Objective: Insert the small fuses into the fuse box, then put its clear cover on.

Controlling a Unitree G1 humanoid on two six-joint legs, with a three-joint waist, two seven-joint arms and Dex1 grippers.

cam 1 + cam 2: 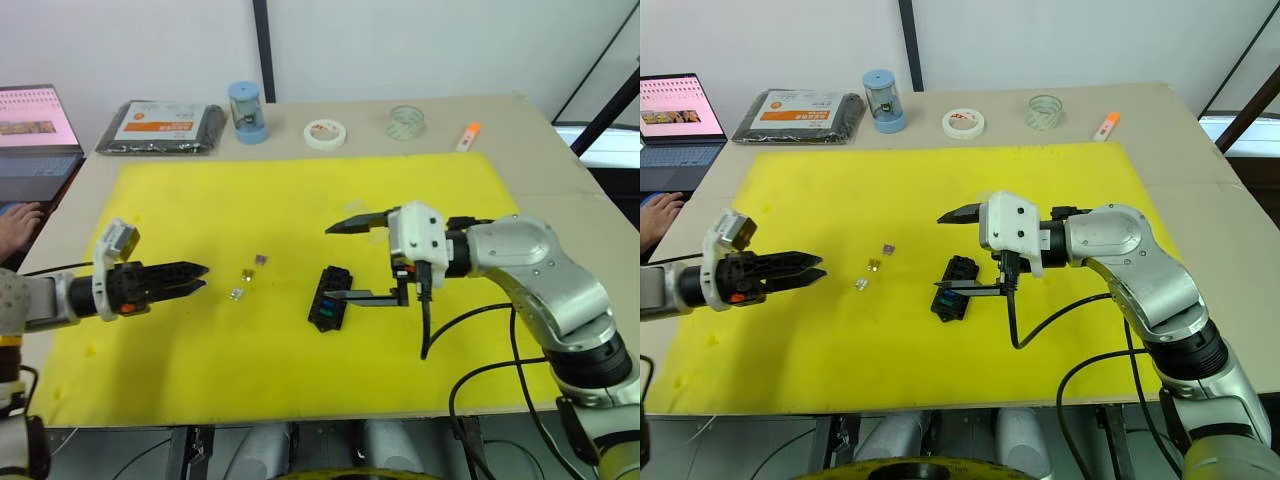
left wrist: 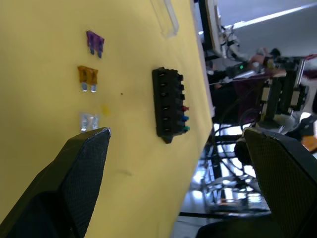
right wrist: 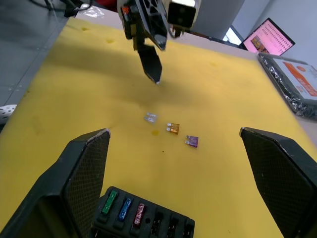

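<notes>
**Yellow mat, three fuses seated, three loose**

Yellow mat [image 1: 300, 200] covers most of a beige table [image 1: 560, 200], filling the middle of the head view. Fuse box [image 1: 953, 282] sits just right of mat centre, lower middle of frame, turned at an angle. Right wrist view: green, blue and red fuses seated in three slots at one end of the box; remaining slots look vacant.

Three loose fuses lie in a short diagonal line left of the box, apart from it and from each other: purple fuse [image 3: 192, 141], amber fuse [image 3: 172, 128], pale clear fuse [image 3: 150, 118].

Left gripper [image 1: 812, 267] at left of frame, low over the mat, fingers spread wide, holding nothing; tips point toward the loose fuses, near the clear one but not touching.

Right gripper [image 1: 338, 262] at centre right, fingers spread wide and empty; lower finger reaches over the box, upper finger well above it.

Clear cover [image 2: 167, 19] lies on the mat beyond the box, seen in the left wrist view.

Along the far table edge, top of frame: black packet [image 1: 160, 127], blue canister [image 1: 246, 112], white tape roll [image 1: 324, 133], clear tape roll [image 1: 405, 122]. Laptop [image 1: 35, 130] at upper left, a person's hand [image 1: 15, 222] below it.
</notes>
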